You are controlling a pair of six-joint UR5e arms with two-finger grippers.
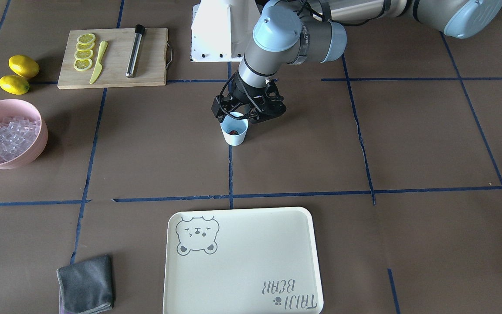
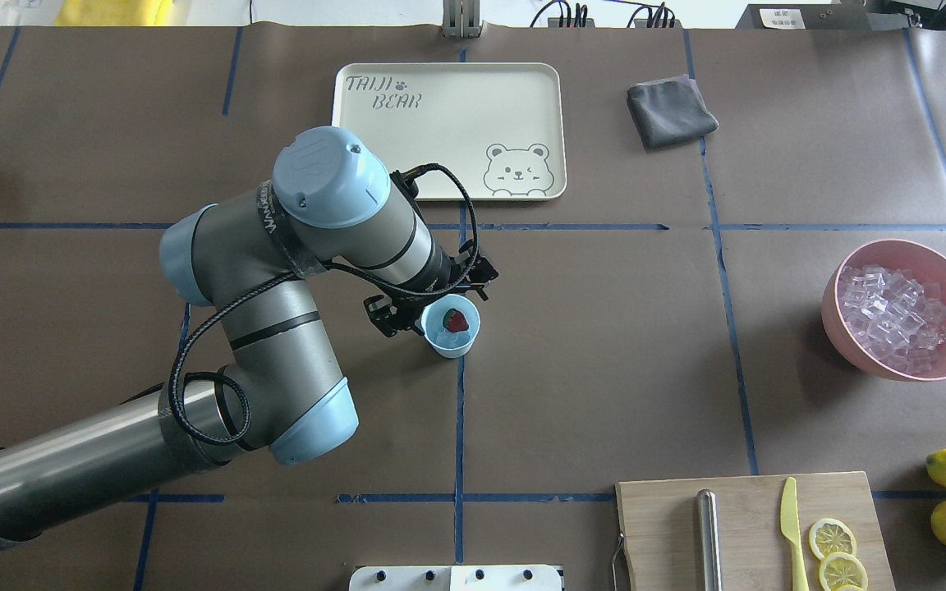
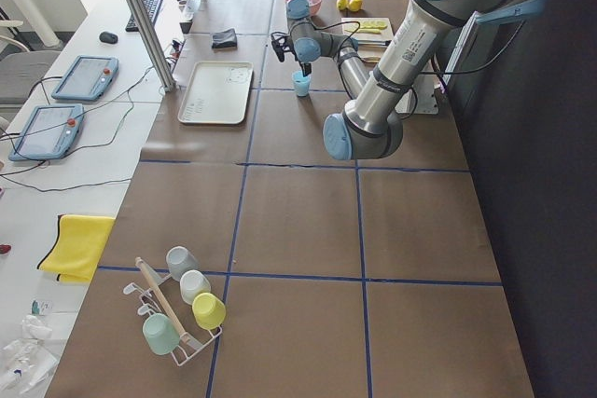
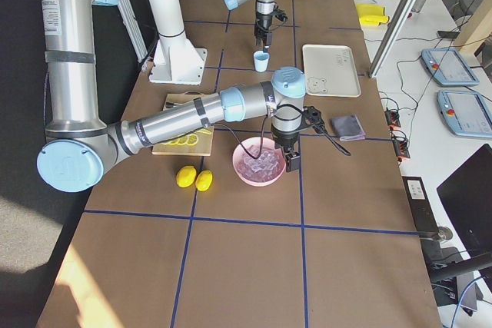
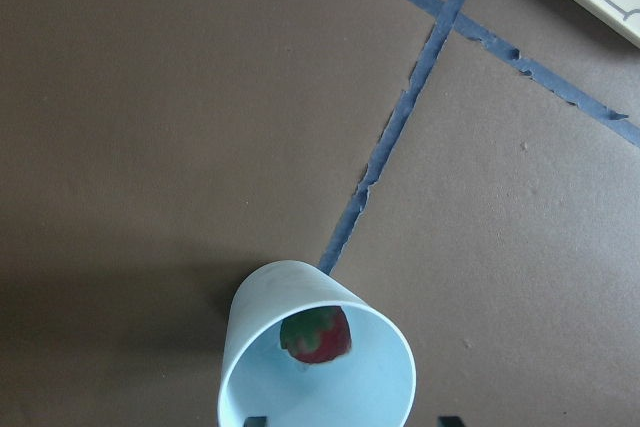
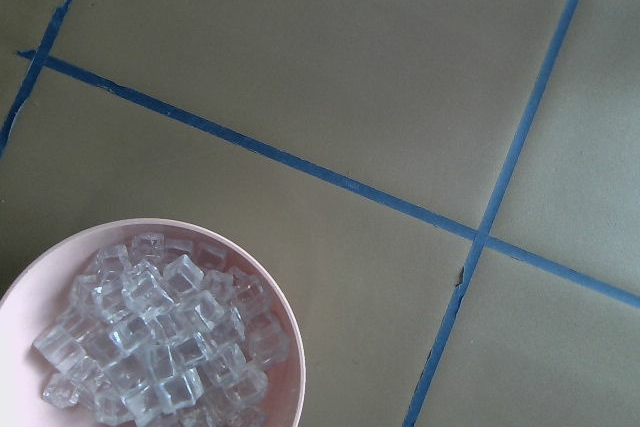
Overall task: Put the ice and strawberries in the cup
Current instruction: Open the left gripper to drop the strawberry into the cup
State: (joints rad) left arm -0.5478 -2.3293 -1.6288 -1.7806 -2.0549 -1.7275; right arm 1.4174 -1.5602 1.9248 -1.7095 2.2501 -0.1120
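My left gripper (image 1: pixel 242 115) hangs just above the small white tapered cup (image 1: pixel 234 136), fingers spread wide and holding nothing. The dark red strawberry with its green cap (image 5: pixel 316 336) lies at the cup's bottom, so the berry step looks done. Next come the clear glassy ice cubes (image 6: pixel 160 347), heaped in the large pink bowl (image 2: pixel 833 305) well apart, beneath my right gripper (image 4: pixel 288 160) (it is open). That calls for a careful pinch on one slippery cube.

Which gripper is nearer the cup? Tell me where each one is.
Left. The left gripper hangs open just above the rim of the cup, with the strawberry inside the cup. The right gripper is far off along the table, at the pink bowl of ice.
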